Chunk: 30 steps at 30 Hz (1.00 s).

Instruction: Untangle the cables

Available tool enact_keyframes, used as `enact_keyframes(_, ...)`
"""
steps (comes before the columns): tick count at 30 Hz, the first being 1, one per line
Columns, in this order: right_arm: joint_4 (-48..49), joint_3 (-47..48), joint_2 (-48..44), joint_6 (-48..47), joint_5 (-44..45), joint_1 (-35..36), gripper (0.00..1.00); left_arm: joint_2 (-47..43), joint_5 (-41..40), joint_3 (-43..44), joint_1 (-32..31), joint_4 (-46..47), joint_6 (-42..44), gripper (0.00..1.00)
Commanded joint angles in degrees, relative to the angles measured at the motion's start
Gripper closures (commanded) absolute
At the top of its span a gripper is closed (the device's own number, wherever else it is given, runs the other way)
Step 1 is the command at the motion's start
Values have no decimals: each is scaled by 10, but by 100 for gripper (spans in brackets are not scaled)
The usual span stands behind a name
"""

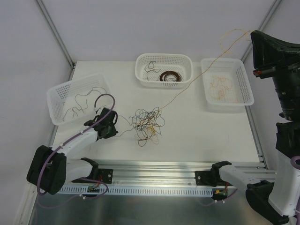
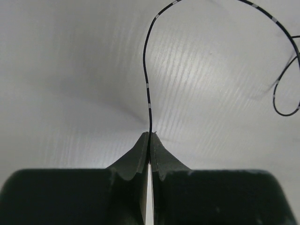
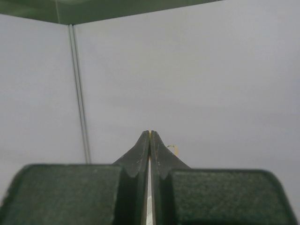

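The clump of cables lies loose between both arms. Just left of it the left gripper pinches a black strand. High to its right, the right gripper clamps a stretched yellow strand. I reckon pulling harder could cinch knots or drag the whole clump

A: Where's the cable clump?
B: Mid-surface. left pincer just left of it, on its loose end.
A: Baskets?
B: left basket at left edge, middle basket behind clump, right basket back right; cables in each. One strand runs from clump between those two up to right pincer.
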Motion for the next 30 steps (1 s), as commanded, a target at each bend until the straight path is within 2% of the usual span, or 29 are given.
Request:
enact_keyframes(1,75,4,12,-6,56,-3,99,-36,-35,-5,20,-36,7,100)
enact_keyframes(3,63,-20,12,15,59,-3,99,-59,-28,-2,25,-37,13,100)
enact_keyframes(6,33,-124,-2,64,49,-4,99,-96,4,12,26,-33,33,100)
enact_keyframes(7,26,-212,-10,87,45,-3,99,-103,16,16,25,-30,47,100)
enact_keyframes(9,28,-309,-27,138,33,-2,99,-125,38,31,25,-27,61,100)
enact_keyframes(10,28,-392,-38,151,17,-2,99,-135,46,37,24,-28,72,100)
enact_keyframes(12,17,-474,-48,170,2,-1,97,-146,53,42,25,-28,82,100)
enact_keyframes(15,-22,-596,-65,162,18,9,74,-158,79,45,24,-28,98,98)
enact_keyframes(18,-114,-647,-61,138,85,16,55,-160,110,51,24,-27,109,82)
enact_keyframes(19,-156,-651,-58,134,109,16,51,-161,124,54,24,-28,115,69)
enact_keyframes(20,-171,-651,-56,110,112,18,43,-161,144,56,24,-28,117,61)
enact_keyframes(21,-180,-649,-56,95,113,23,40,-161,155,62,24,-27,120,54)
enact_keyframes(22,-188,-646,-55,82,116,42,36,-160,177,66,24,-27,126,39)
enact_keyframes(23,-189,-642,-47,52,115,52,34,-158,189,77,24,-26,130,33)
enact_keyframes(26,-172,-620,-20,26,45,75,31,-146,229,98,20,-19,135,21)
enact_keyframes(27,-156,-616,3,19,4,82,31,-140,238,104,17,-9,135,21)
enact_keyframes(30,-138,-593,57,-1,-17,100,30,-112,264,127,-2,11,129,22)
